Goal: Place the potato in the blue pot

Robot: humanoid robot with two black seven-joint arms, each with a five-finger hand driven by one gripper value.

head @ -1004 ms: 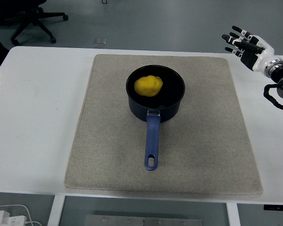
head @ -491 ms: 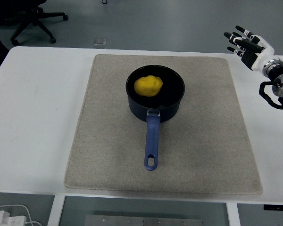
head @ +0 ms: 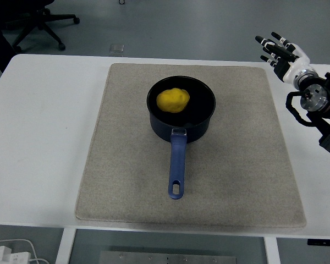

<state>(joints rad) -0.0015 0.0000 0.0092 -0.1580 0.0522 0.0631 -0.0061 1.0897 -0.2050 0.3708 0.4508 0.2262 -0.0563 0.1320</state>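
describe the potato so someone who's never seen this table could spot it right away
On the white table lies a large beige mat, and near its middle stands a blue pot with its long handle pointing toward the table's near edge. The potato lies inside that pot, toward its left side. It is the only yellow, rounded thing here, bright against the pot's dark inside.

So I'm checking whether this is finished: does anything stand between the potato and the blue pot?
Nothing visible does. The potato already lies inside the blue pot on the mat. The right hand is open, far off at the table's right edge.
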